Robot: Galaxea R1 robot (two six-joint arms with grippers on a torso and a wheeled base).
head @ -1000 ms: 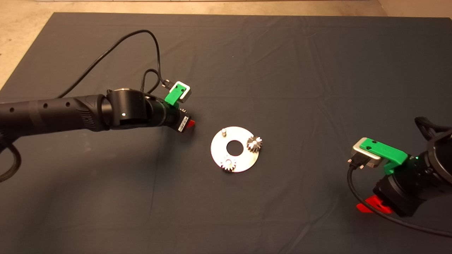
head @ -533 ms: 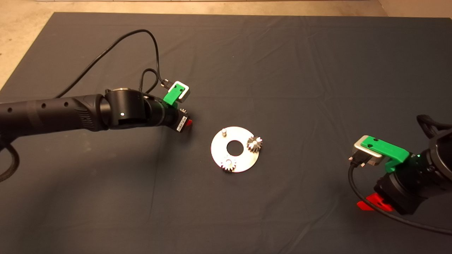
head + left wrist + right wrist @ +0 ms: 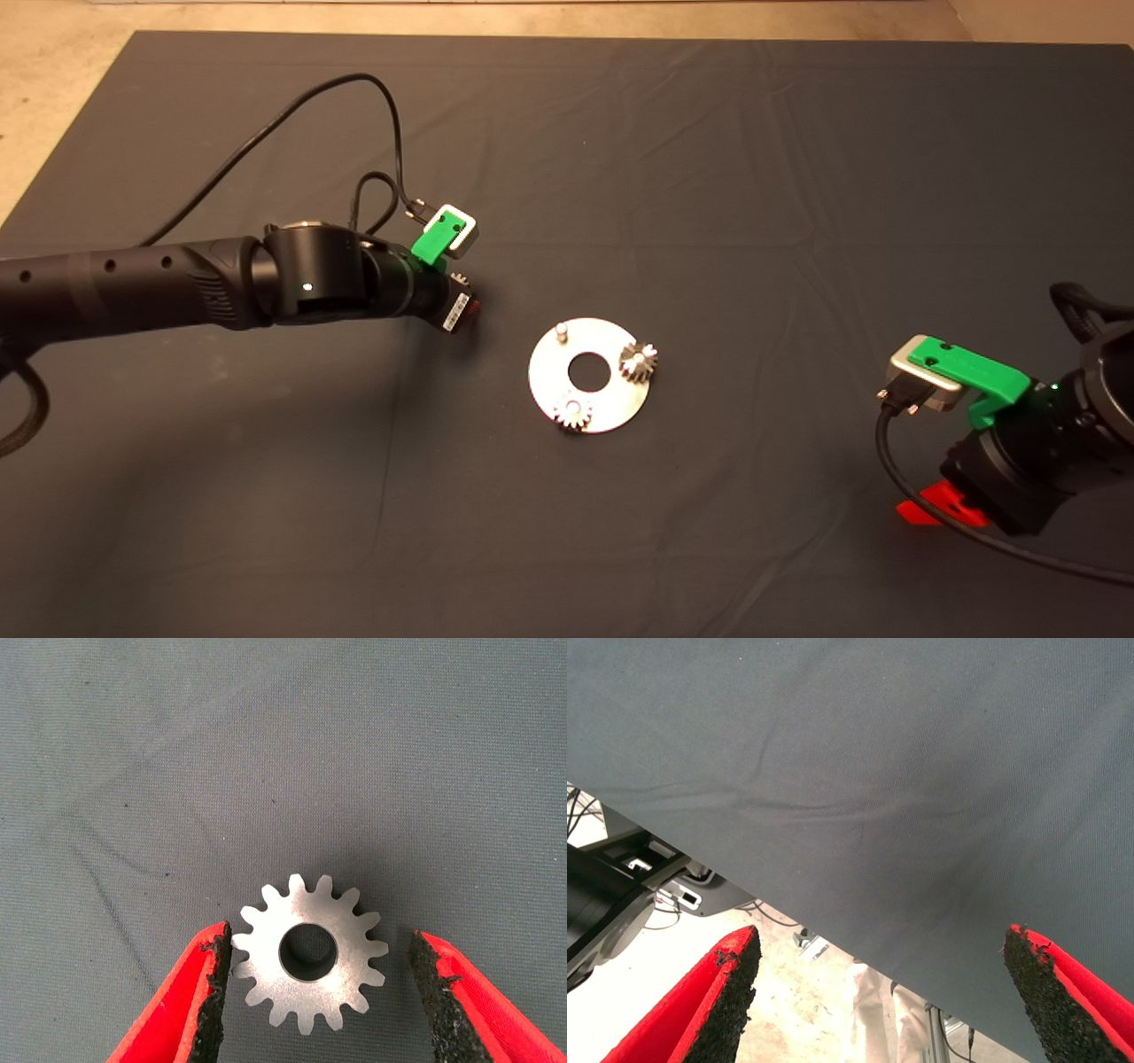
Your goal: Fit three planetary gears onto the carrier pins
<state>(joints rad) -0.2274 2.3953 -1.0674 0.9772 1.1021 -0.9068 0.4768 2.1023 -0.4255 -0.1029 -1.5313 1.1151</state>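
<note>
A shiny round disc (image 3: 620,403) lies mid-mat. Two planetary gears (image 3: 638,361) (image 3: 573,413) sit on its carrier pins at the right and near edges. One bare pin (image 3: 561,331) stands at the far left of the disc. A third gear (image 3: 310,952) lies flat on the mat, seen whole only in the left wrist view. My left gripper (image 3: 321,941) straddles it, open; one pad (image 3: 213,992) is at its teeth and the other (image 3: 438,992) stands clear. In the head view that gripper (image 3: 469,310) hangs just left of the disc. My right gripper (image 3: 930,512) is open.
A black cable (image 3: 292,115) loops from the left wrist over the mat's far left. The right wrist view shows open fingers (image 3: 731,992) above the mat's edge (image 3: 833,939), with floor and equipment beyond. The right arm (image 3: 1045,443) sits at the lower right.
The left gripper has begun closing, and less of its red finger shows. The right gripper has drifted a little right and toward the far edge. Disc and gears are unmoved.
</note>
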